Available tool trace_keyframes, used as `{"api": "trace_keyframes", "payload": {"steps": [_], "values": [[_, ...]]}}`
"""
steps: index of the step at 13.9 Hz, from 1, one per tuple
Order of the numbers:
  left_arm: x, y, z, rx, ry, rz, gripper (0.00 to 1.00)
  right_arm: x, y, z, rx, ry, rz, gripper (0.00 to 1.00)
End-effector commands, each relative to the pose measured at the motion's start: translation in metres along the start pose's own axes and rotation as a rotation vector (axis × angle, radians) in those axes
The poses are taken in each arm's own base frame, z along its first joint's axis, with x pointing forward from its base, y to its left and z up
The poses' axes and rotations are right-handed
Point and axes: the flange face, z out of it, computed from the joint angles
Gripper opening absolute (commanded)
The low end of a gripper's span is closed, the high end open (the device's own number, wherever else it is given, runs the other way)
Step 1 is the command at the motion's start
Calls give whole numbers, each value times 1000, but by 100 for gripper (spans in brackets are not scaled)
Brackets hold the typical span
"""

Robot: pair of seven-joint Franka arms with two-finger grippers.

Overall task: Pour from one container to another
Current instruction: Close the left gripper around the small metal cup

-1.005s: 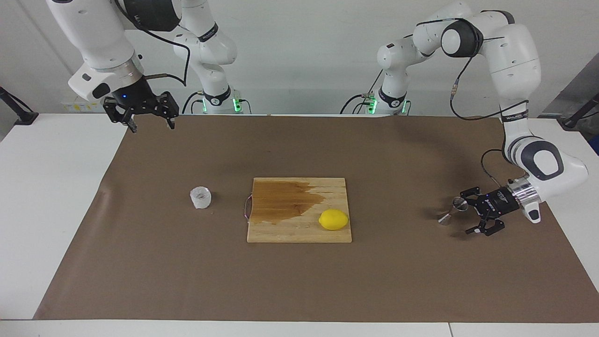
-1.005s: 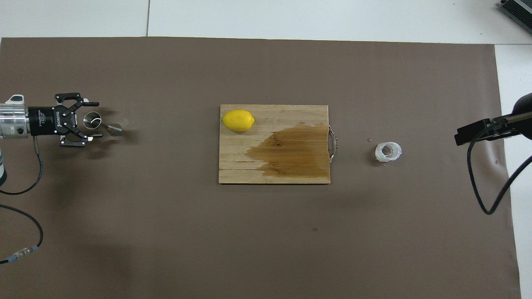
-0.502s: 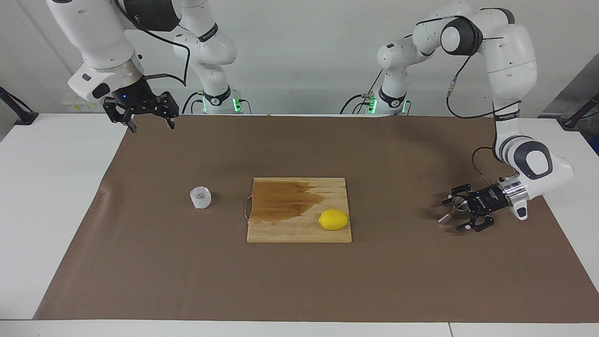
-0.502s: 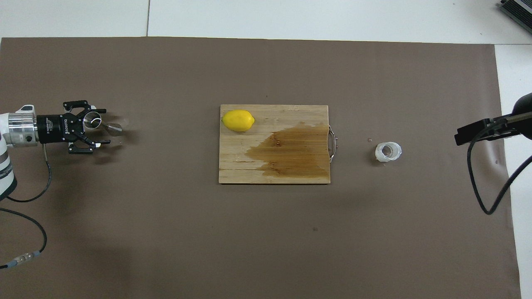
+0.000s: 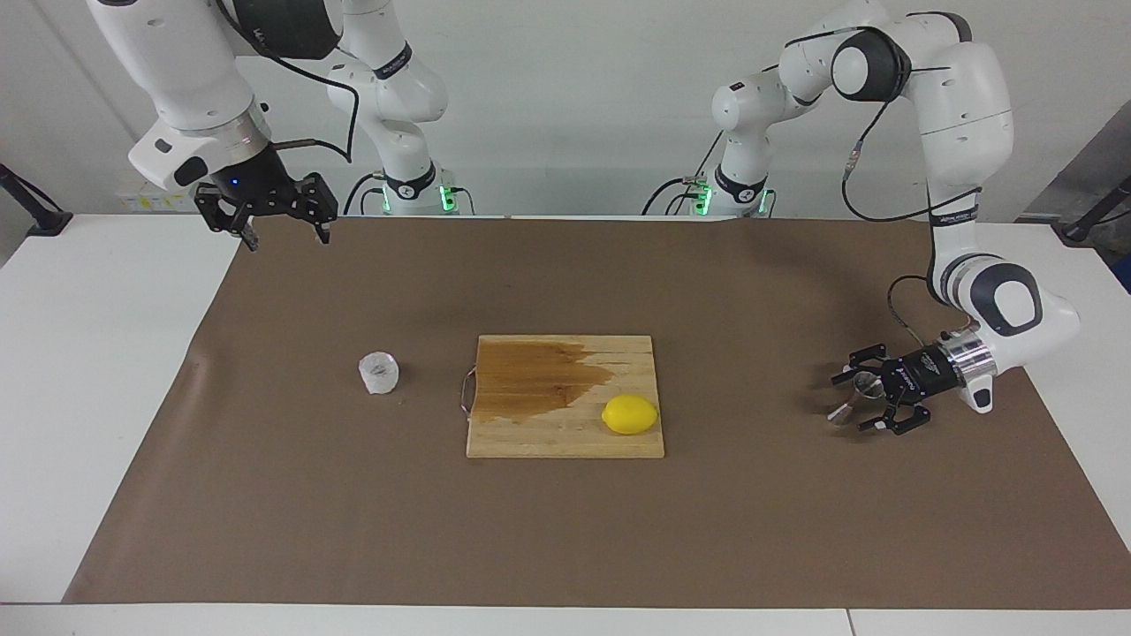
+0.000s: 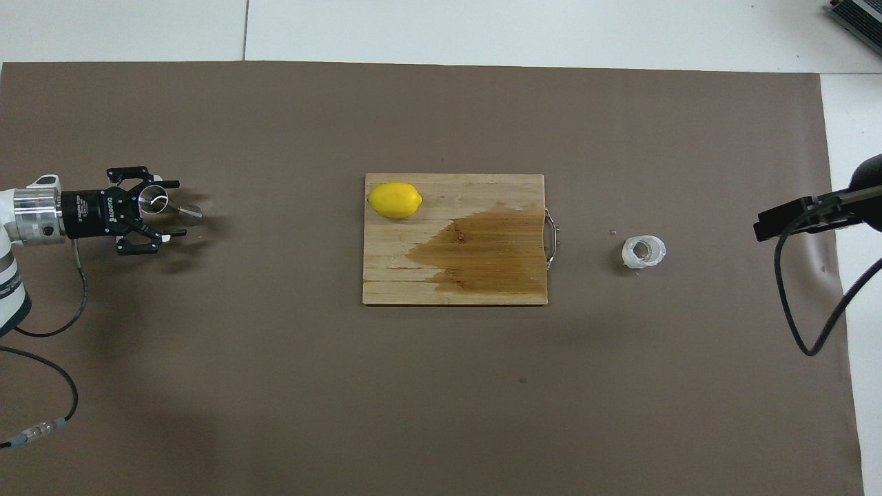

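The steel jigger (image 5: 853, 397) stands at the right of the facing view, at the left in the overhead view (image 6: 167, 204), on the brown mat (image 5: 760, 530) at the left arm's end. The left gripper (image 5: 853, 402) lies low and level around it, fingers apart, 1 on each side; whether they touch the jigger cannot be told. The translucent cup (image 5: 379, 373) sits beside the handle end of the wooden board (image 5: 530, 433), well apart from both grippers. The right gripper (image 5: 284, 238) hangs at the upper left of the facing view, fingers spread, holding nothing.
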Motion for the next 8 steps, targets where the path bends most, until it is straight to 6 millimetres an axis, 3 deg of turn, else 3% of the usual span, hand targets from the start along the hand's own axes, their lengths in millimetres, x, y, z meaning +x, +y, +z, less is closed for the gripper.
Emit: {"api": "trace_keyframes", "payload": {"steps": [1, 4, 8], "values": [[-7, -12, -1, -14, -22, -23, 42, -5, 1, -1, -3, 6, -7, 100], [-9, -11, -2, -22, -32, -26, 0, -5, 2, -1, -3, 6, -6, 100], [-17, -6, -3, -33, -53, -32, 0, -5, 2, -1, -3, 6, -6, 100]]}}
